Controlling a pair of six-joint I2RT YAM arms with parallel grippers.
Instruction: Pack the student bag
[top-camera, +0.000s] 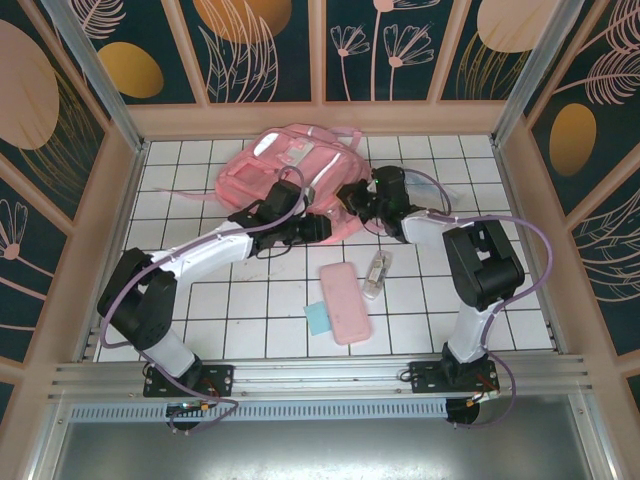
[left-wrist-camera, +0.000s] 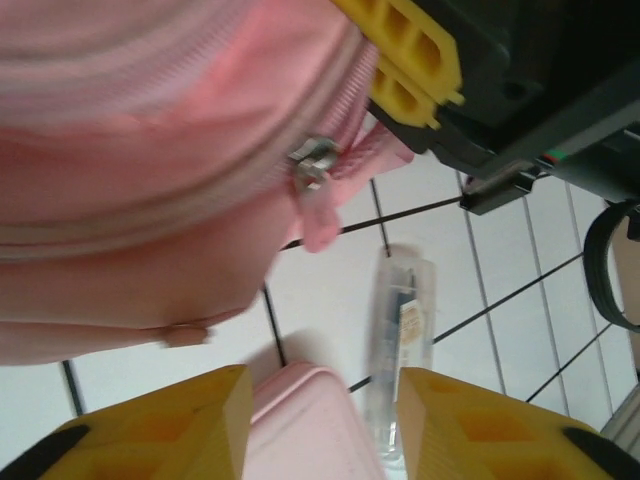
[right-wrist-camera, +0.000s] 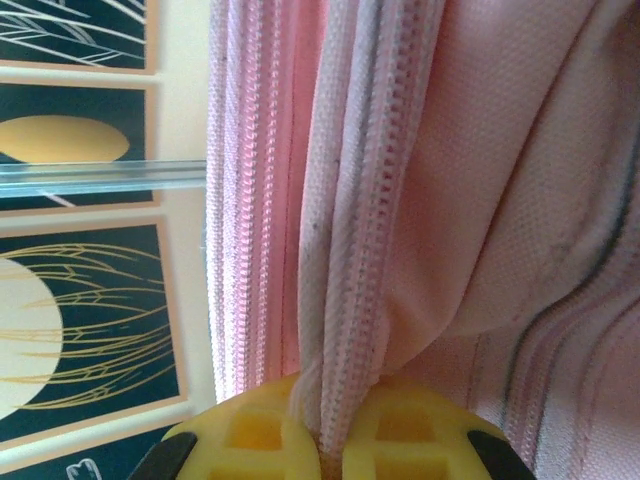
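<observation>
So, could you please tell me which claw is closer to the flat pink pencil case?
The left. The left claw hangs open just beyond the pencil case, at the backpack's near edge. The right claw is farther back, shut on the backpack's zipper seam.

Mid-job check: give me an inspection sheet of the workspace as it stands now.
Surface: white tiled table, no spills seen.
Job's things: student bag lying at far centre; zip slider visible.
Clutter: pencil case, clear case, blue card against the pencil case.
Tools: left tool open beside the bag; right tool pinching the bag's zip edge.
Cables: purple cables loop along both arms.
Surroundings: floral wall panels.
</observation>
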